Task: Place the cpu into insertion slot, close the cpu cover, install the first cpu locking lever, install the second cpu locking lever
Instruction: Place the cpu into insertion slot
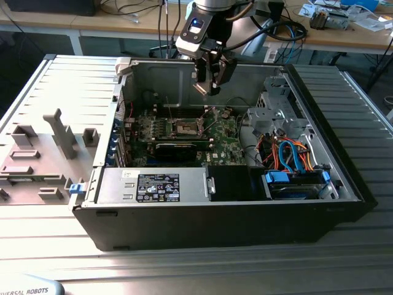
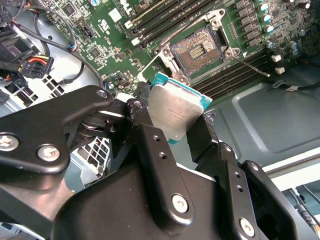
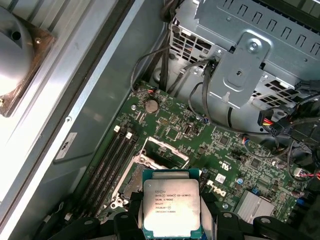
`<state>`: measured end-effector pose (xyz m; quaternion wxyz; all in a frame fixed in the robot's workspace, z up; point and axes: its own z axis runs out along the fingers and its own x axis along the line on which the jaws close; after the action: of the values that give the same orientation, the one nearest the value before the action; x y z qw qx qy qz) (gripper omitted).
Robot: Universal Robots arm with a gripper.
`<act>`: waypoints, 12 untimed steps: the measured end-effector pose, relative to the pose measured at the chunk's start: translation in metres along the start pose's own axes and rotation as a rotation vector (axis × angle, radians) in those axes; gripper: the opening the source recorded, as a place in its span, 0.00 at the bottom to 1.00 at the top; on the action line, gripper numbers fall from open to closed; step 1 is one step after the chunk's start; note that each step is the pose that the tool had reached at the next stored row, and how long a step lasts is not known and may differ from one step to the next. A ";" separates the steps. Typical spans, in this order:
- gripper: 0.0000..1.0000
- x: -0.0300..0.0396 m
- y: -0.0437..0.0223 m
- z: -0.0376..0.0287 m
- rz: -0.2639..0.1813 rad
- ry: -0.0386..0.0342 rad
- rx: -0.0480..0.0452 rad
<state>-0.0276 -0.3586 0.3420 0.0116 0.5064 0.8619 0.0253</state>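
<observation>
The cpu (image 2: 175,112), a flat square chip with a silver top (image 3: 171,207), sits clamped between the black fingers (image 2: 142,125) of my gripper (image 2: 172,119). In the exterior view the gripper (image 1: 207,87) hangs above the green motherboard (image 1: 224,147), inside the open computer case. The insertion slot (image 2: 196,50) lies uncovered below and a little ahead of the chip, its dark centre showing (image 1: 184,128). The cpu cover (image 3: 164,152) is swung up and open beside the slot. A thin locking lever (image 2: 250,65) sticks out at the socket's edge.
A silver drive cage (image 1: 276,110) with orange and blue cables (image 1: 291,153) fills the case on the exterior view's right. A power supply (image 1: 153,184) lies along the front wall. A long black card (image 1: 178,147) lies near the socket. A grey fixture plate (image 1: 37,153) lies outside the case.
</observation>
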 end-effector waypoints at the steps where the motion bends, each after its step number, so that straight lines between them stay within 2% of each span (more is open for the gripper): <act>1: 0.54 0.0000 0.0000 0.0000 0.001 0.0000 0.0000; 12: 0.54 0.0000 0.0000 0.0000 0.008 -0.0006 0.0000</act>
<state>-0.0276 -0.3587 0.3420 0.0118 0.5099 0.8598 0.0252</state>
